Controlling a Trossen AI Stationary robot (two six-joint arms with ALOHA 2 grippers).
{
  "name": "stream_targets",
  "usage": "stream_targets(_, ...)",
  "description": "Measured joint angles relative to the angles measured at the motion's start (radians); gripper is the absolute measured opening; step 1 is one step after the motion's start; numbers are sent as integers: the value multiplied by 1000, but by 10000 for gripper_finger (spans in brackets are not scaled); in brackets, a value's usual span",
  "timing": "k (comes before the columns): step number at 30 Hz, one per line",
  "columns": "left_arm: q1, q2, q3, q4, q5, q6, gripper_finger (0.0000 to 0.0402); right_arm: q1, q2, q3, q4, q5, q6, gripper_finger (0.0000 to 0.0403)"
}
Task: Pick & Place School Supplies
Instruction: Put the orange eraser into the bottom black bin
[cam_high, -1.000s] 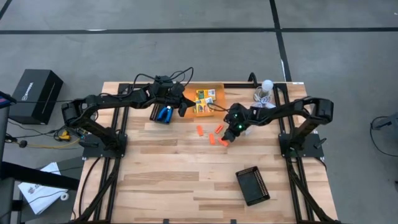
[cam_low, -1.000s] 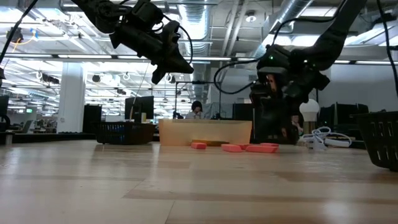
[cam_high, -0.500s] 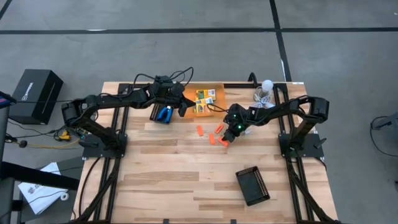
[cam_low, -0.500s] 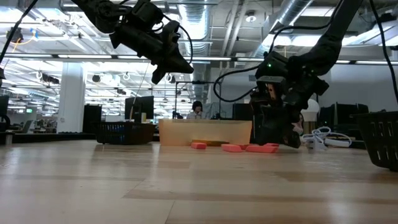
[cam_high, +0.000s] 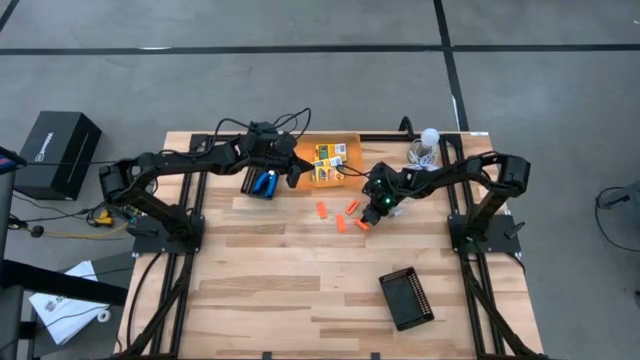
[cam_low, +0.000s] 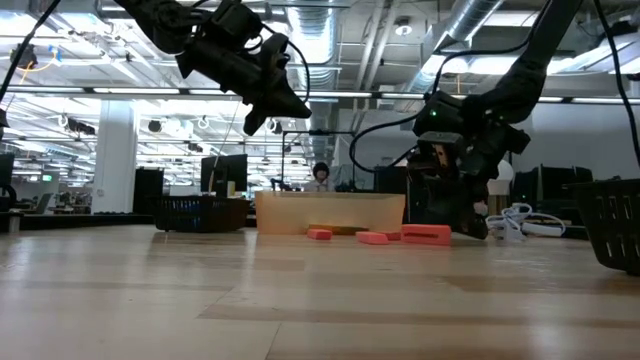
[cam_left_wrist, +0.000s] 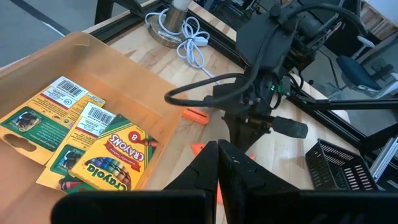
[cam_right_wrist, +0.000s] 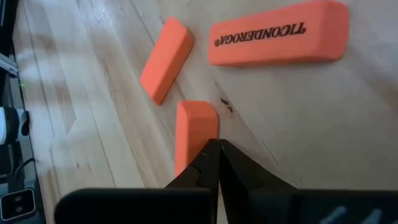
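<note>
Seen only from the right wrist: black lettering on one orange eraser (cam_right_wrist: 278, 33), a second eraser (cam_right_wrist: 166, 58) lying apart beside it, and a third (cam_right_wrist: 194, 134) just at the tips of the right gripper's (cam_right_wrist: 212, 152) fingers, pressed together, holding nothing; from overhead, just small orange bits (cam_high: 342, 213) scattered mid-table, right gripper (cam_high: 368, 218) low among them near the right end of the scatter; from table height, one eraser (cam_low: 425, 234) at that gripper (cam_low: 440, 222), two others (cam_low: 320, 234) flat on the wood.

Seen only from the left wrist: crayon boxes (cam_left_wrist: 93, 146) lying flat in the shallow cardboard tray (cam_left_wrist: 118, 74), labels readable; left gripper (cam_left_wrist: 217, 155) with fingers together, holding nothing, hanging above the table just right of the tray.

Overhead: tray (cam_high: 352, 140) at the far edge of the table with yellow-and-green crayon boxes (cam_high: 330, 160) inside; blue-handled pliers (cam_high: 265, 183) left of it, under the left arm; black ridged tray (cam_high: 408, 298) near right; white cable with bulb (cam_high: 425, 145) far right.
</note>
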Motion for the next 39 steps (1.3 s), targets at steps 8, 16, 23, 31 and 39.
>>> stream_targets(8,0,0,-48,-1,0,-3,2,-34,0,0,0,6,-11,0)
stream_targets(16,0,0,-67,8,34,-26,2,-104,-14,-1,3,18,5,0)
stream_targets(23,0,0,-67,21,34,-16,2,-110,-156,0,84,-44,63,9)
stream_targets(31,2,0,-67,30,34,10,2,-45,-323,0,11,0,165,123)
stream_targets(39,2,0,-67,36,44,17,2,66,-331,7,-225,272,185,177)
